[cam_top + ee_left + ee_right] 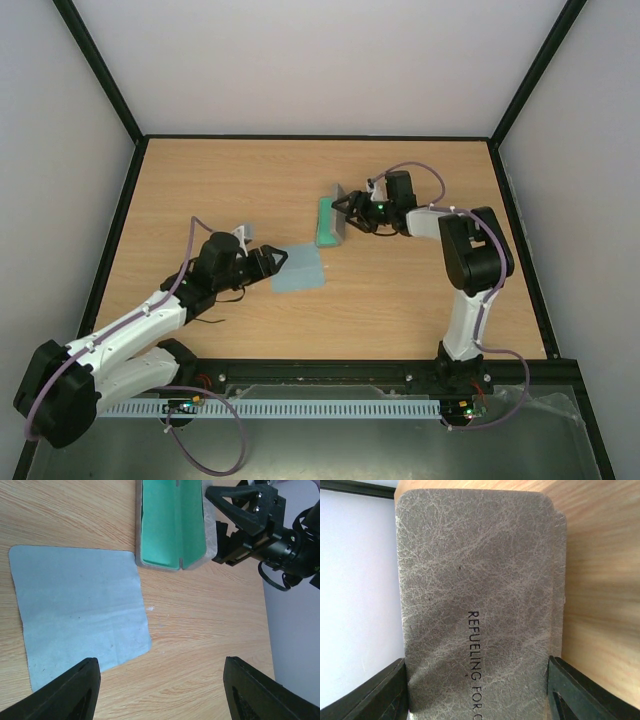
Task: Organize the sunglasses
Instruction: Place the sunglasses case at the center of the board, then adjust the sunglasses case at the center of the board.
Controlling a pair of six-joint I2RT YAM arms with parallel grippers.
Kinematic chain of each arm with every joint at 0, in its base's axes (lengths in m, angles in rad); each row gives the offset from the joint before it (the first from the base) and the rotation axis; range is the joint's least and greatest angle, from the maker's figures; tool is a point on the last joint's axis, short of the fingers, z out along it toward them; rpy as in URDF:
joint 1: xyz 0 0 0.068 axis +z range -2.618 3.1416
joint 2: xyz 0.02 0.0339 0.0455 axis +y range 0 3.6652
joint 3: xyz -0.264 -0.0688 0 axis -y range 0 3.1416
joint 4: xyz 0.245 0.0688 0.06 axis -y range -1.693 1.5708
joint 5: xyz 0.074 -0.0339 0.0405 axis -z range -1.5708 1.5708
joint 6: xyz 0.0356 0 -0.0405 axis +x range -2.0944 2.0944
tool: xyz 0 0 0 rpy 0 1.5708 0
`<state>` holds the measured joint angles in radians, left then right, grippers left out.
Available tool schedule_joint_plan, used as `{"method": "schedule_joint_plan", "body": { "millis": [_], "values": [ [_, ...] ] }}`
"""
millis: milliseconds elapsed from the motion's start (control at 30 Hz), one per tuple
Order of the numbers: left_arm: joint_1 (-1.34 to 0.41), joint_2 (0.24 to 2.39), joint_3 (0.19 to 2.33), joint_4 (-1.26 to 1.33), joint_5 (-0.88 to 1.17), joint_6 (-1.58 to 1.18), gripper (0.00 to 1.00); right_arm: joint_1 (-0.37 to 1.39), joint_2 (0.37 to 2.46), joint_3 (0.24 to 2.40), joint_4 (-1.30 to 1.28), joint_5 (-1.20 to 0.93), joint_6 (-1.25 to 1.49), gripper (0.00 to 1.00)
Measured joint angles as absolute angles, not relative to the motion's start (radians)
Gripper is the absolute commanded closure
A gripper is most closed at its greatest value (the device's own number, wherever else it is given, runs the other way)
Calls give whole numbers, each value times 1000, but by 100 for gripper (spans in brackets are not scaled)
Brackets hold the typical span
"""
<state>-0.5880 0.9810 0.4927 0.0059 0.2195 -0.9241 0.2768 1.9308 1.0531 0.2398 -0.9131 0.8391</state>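
A grey case [480, 580] sits right up against the right wrist camera, its cracked, leather-look lid filling the view with printed lettering running along it. The right end effector [476, 660] is spread wide, one finger on each side of the lid. I cannot tell whether the fingers actually press on its edges.

From above, the case lies open near the middle of the desk [420, 290], with its green lining facing up and the lid raised on the side towards the right arm. A light blue cloth [80, 615] lies flat just beside the case, one corner almost touching it.

The left end effector [160, 680] hovers over the near edge of the cloth, its fingers wide apart with nothing between them.

The sunglasses [212, 320] show only as fine dark curved lines on the desk. They lie against the near side of the left arm [130, 325], well apart from the case, and are too thin to make out further.
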Motion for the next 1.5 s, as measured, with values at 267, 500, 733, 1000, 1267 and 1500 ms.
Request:
{"method": "schedule_joint_plan", "body": {
  "millis": [267, 500, 733, 1000, 1267, 1500],
  "values": [
    [-582, 981, 490, 8, 231, -923, 30, 267, 1983, 1120, 251, -936, 831, 19],
    [-582, 981, 487, 9, 235, -924, 30, 263, 1985, 1176, 187, -921, 790, 10],
    [-582, 977, 481, 8, 235, -925, 30, 262, 1995, 1210, 121, -900, 755, 9],
    [-582, 932, 479, 0, 234, -926, 30, 262, 1983, 1219, 38, -850, 717, 8],
    [-581, 892, 472, -31, 226, -929, 30, 262, 1639, 1032, -71, -611, 678, 27],
    [-581, 884, 467, -36, 224, -932, 30, 282, 1407, 705, -48, -489, 746, 78]
  ]
}}
